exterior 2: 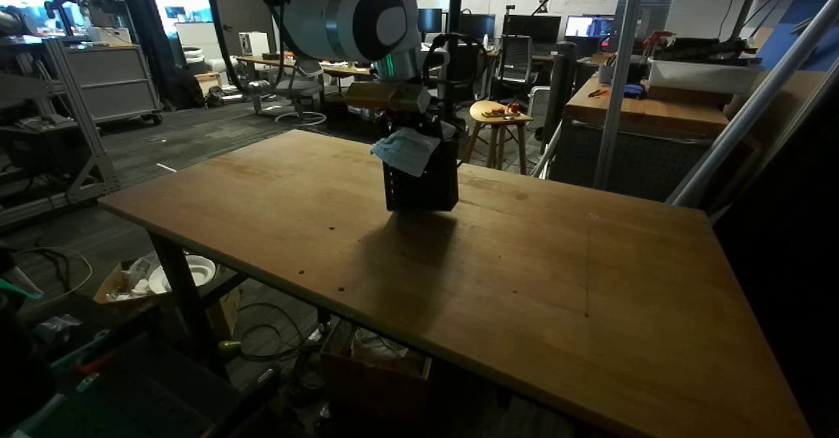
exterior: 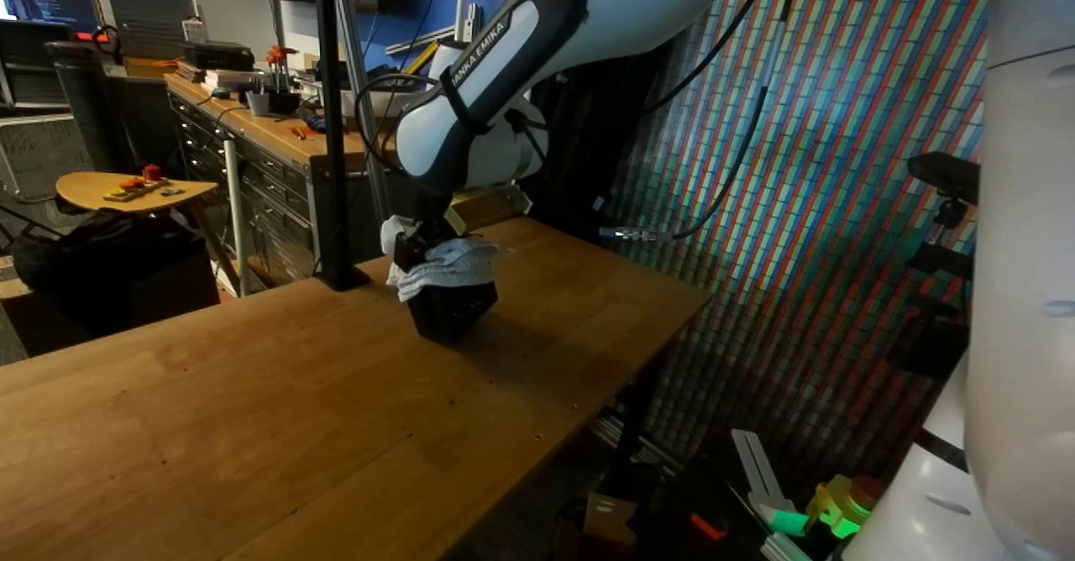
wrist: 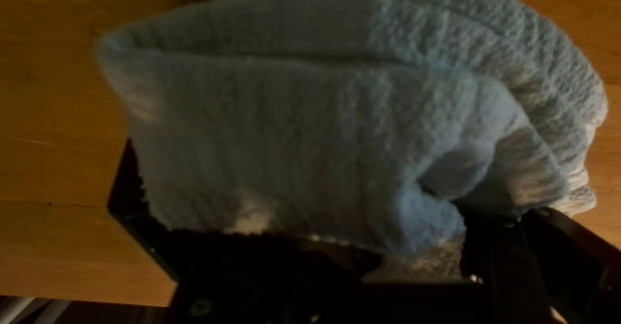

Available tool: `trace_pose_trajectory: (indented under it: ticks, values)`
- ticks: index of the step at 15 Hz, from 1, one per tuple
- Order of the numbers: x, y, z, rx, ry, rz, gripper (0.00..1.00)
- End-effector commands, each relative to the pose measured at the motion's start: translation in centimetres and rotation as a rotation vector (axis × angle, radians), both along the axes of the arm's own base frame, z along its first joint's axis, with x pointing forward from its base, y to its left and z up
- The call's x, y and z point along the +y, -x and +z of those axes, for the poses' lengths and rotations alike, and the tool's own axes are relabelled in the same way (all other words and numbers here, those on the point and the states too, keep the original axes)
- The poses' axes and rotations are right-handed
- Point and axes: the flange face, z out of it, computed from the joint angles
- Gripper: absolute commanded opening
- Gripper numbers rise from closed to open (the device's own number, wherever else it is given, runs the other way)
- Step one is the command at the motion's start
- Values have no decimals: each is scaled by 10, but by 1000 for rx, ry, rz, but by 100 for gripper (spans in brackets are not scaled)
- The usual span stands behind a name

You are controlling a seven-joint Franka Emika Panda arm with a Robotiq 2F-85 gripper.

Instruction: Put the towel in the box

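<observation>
box (exterior: 455, 313): towel (exterior: 453, 265) bunched on top (in the way) | post (exterior: 331, 124): near box | passage: across open tabletop (exterior: 252, 427)

On the tabletop (exterior: 294, 427): box (exterior: 449, 313), with towel (exterior: 453, 267) draped over its top. In an exterior view: post (exterior: 334, 166) at the tabletop's far edge, left of the box; stool (exterior: 84, 186) beyond, farther left.

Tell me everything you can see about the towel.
The towel looks like soft, pale blue-grey fabric with a nubbly, ridged texture and lighter patches. It is crumpled, with thick folds in the wrist view. It lies over the top of the black box, part hanging down outside in both exterior views. The tool is right against it; whether it is gripped, and how much sits inside the box, I can't tell.
</observation>
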Motion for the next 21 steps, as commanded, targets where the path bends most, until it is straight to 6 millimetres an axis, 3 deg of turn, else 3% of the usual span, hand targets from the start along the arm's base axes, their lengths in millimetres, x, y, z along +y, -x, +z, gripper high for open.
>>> trace_pose_trajectory:
  ticks: [1,4,5,6,8,9,14,18,19,21]
  values:
    - [1,8,10,2,25,11,12]
    - [-3,13,20,-7,47,12,22]
    - [-3,17,24,-11,56,13,27]
    - [-4,20,28,-14,66,16,39]
    - [-3,27,37,-21,85,18,43]
    - [-2,31,44,-26,99,20,58]
    - [8,49,70,-40,155,38,78]
    - [17,63,89,-46,198,41,68]
    - [18,66,94,-47,212,38,48]
    - [19,73,101,-48,236,41,34]
